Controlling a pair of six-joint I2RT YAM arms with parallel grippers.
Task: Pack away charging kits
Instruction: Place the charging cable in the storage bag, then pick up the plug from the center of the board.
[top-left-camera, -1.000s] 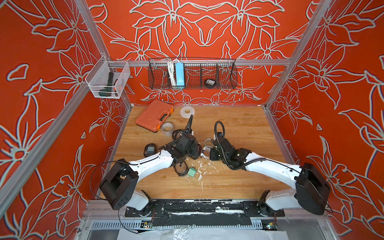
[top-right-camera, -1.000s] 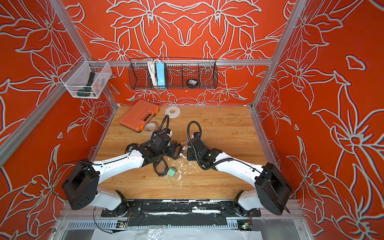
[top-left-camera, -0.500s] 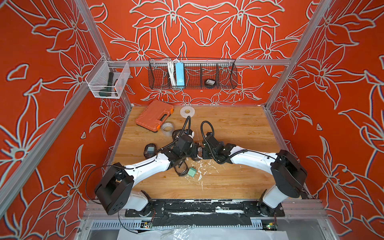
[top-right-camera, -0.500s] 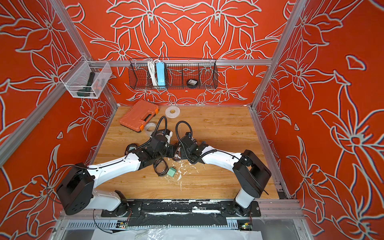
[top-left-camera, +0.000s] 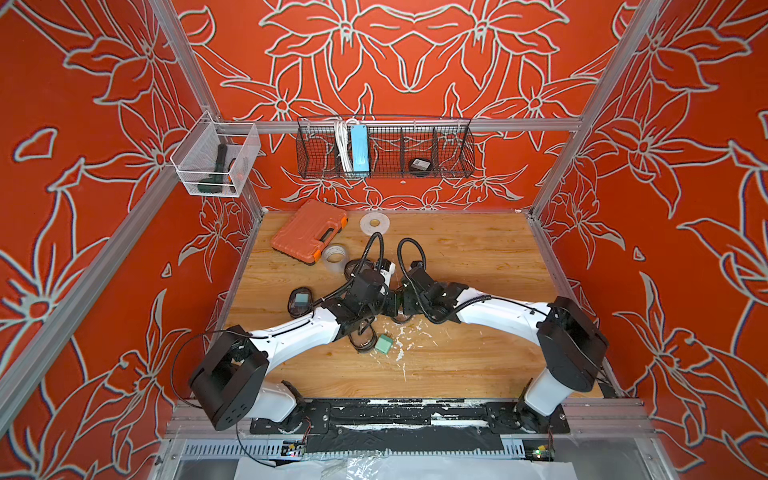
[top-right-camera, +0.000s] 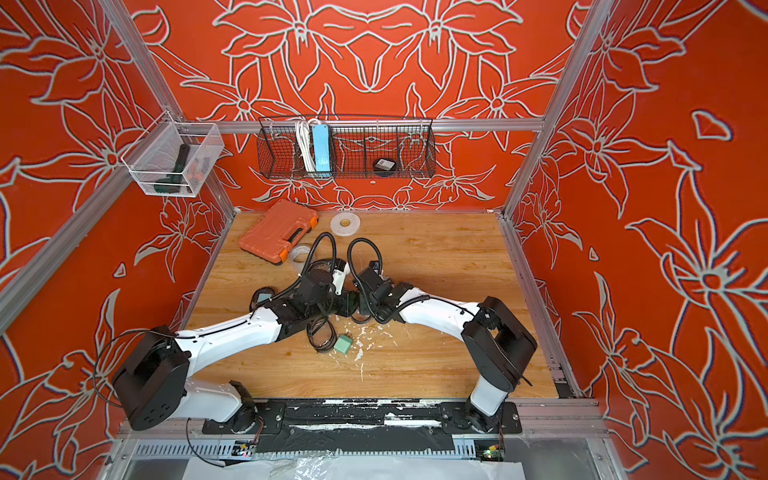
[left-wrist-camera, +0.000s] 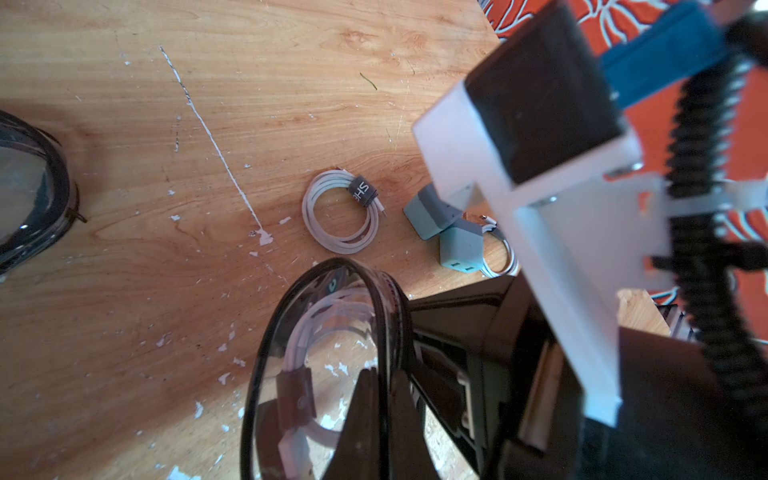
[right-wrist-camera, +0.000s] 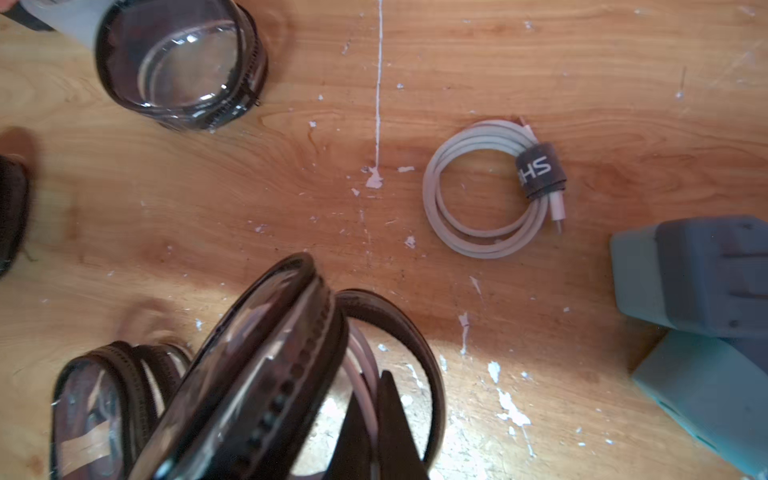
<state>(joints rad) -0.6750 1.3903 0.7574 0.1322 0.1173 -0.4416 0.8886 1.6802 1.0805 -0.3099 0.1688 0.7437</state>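
The wooden tabletop (left-wrist-camera: 208, 104), scuffed and flecked with white paint, fills the left wrist view. The left gripper (left-wrist-camera: 382, 376) is clenched on the black rim of the held pouch (left-wrist-camera: 328, 361), an oval clear-topped case tipped up on edge with a white cable coiled inside. Just beyond the held pouch lies a loose cable (left-wrist-camera: 340, 212), coiled flat and cinched by a dark strap. Farther from the held pouch, two teal-grey adapters (left-wrist-camera: 461, 249) touch each other, and one rests partly on a second cable (left-wrist-camera: 503, 257).

In the right wrist view, the right gripper (right-wrist-camera: 372, 395) is pinched tight on the white cable inside that pouch. The clear lid gapes away from the base ring. A neighbour pouch (right-wrist-camera: 104, 407) sits just beside the held pouch and a far pouch (right-wrist-camera: 178, 62) stands well apart from it. The loose cable and adapters lie on the open wood beyond it.

Both top views show orange floral walls (top-left-camera: 415, 50) around the table. The two grippers meet mid-table and hide most of the held pouch.
- **Toward the robot's base from it:** a lone adapter (top-left-camera: 383, 344) lies near.
- **To the robot's left of it:** a filled pouch (top-left-camera: 300, 300) shows teal through its top.
- **Toward the back wall from it:**
  - a tape roll (top-left-camera: 336, 255)
  - an orange tool case (top-left-camera: 309, 230)
  - the wall-hung wire basket (top-left-camera: 453, 149), holding a blue power strip (top-left-camera: 359, 147) and a basket pouch (top-left-camera: 417, 165)
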